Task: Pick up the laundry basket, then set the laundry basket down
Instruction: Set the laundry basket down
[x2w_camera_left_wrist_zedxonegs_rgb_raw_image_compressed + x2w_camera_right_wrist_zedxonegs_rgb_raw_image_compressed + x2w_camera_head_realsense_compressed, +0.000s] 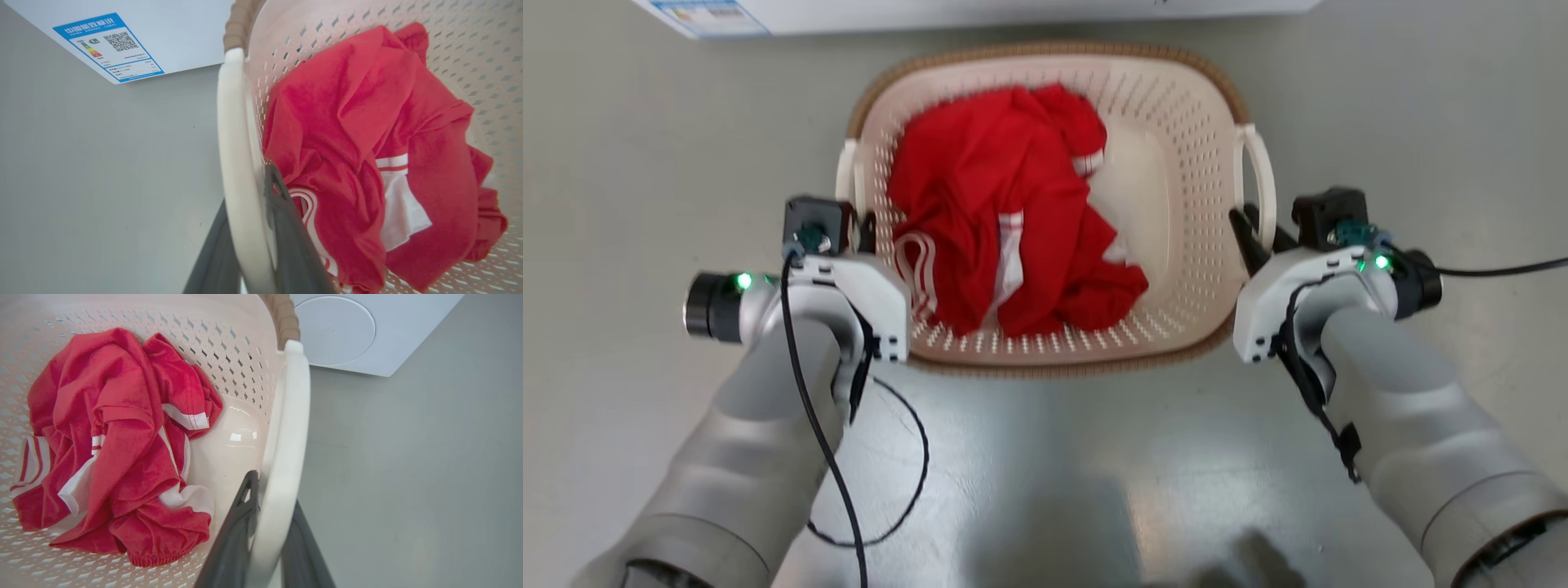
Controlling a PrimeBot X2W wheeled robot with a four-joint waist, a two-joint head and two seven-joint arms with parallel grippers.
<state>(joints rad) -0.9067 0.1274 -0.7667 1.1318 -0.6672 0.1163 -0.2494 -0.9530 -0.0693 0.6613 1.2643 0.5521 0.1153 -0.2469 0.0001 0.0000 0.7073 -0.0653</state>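
The laundry basket (1176, 147) is cream-white and perforated with a brown woven rim, and sits centred ahead of me with a red garment (1005, 212) with white stripes inside. My left gripper (862, 230) is shut on the basket's left loop handle (848, 175); the left wrist view shows the handle (233, 143) between the dark fingers (286, 220). My right gripper (1254, 233) is shut on the right loop handle (1262, 180), and in the right wrist view that handle (286, 437) runs between the fingers (241, 522). Whether the basket rests on the floor I cannot tell.
A big white washing machine (980, 12) stands just beyond the basket, with a blue label (108, 47) and its round door (333, 330). Smooth grey floor (1054, 474) lies all around. A black cable (915, 474) loops down from my left arm.
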